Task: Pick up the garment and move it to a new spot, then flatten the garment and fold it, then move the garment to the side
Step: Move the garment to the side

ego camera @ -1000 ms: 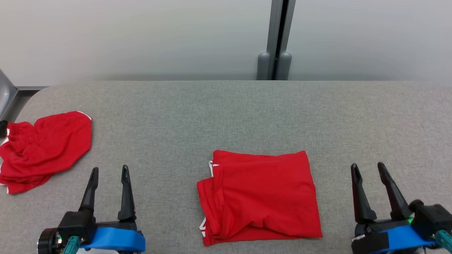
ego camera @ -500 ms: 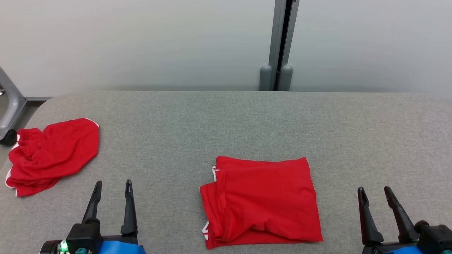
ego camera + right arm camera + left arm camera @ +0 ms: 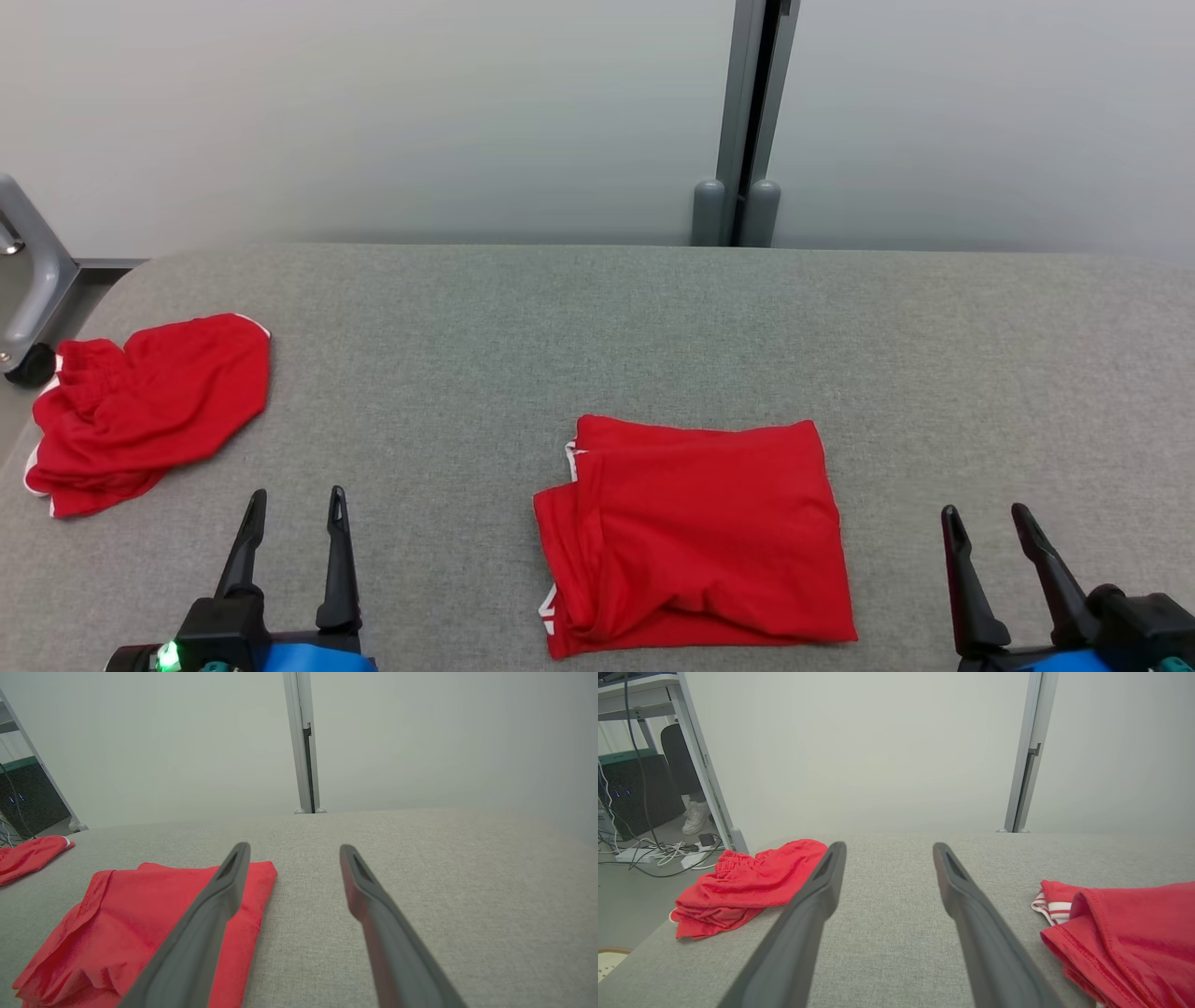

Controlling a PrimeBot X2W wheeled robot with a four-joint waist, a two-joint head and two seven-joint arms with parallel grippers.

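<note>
Dark fingers on our left tool (image 3: 297, 495) stand parted with nothing between them, and our right tool (image 3: 985, 511) is the same: released, empty, held low at the near edge of the grey fabric tabletop (image 3: 653, 317). Between the two, closer to our right tool, lies the folded garment (image 3: 695, 537), a red, roughly square packet resting flat, its white-trimmed layers showing along its left edge. In the right wrist view its far corner sits just beside our left-hand finger. Neither tool touches the cloth.

Well apart, at the tabletop's far left edge, a second red garment (image 3: 149, 411) lies crumpled.

We judge the fold finished, so the step in hand is moving the packet to the side. That calls for bringing a tool in low at one edge and pinching all the layers together. We would then slide or lift the packet without letting the loose lower-left folds spill open.
</note>
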